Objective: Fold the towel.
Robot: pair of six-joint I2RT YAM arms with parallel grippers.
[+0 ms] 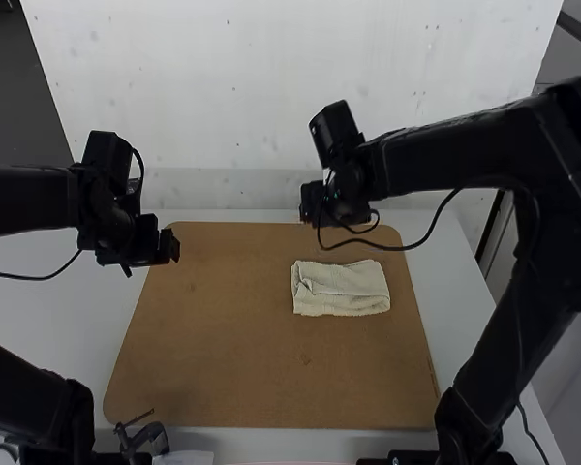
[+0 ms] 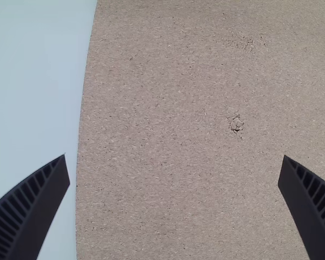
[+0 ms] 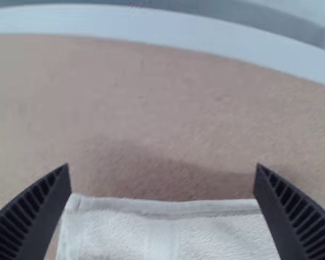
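Note:
A cream towel [image 1: 341, 289] lies folded into a small rough rectangle right of the board's middle, with layered, slightly wrinkled folds. My left gripper [image 1: 172, 247] hangs over the board's far left corner, away from the towel; in the left wrist view the same gripper [image 2: 174, 170] is open over bare board. Just beyond the towel's far edge is my right gripper [image 1: 315, 218], above the board's far part. The right wrist view has this gripper [image 3: 163, 179] open, nothing between its fingers, with an edge of the towel [image 3: 206, 233] close by.
A brown board [image 1: 223, 358] with rounded corners covers the middle of the white table [image 1: 474, 320]. A pale wall rises behind the table. Cables hang from both arms, and a small dark clamp-like object [image 1: 147, 438] is at the near left edge.

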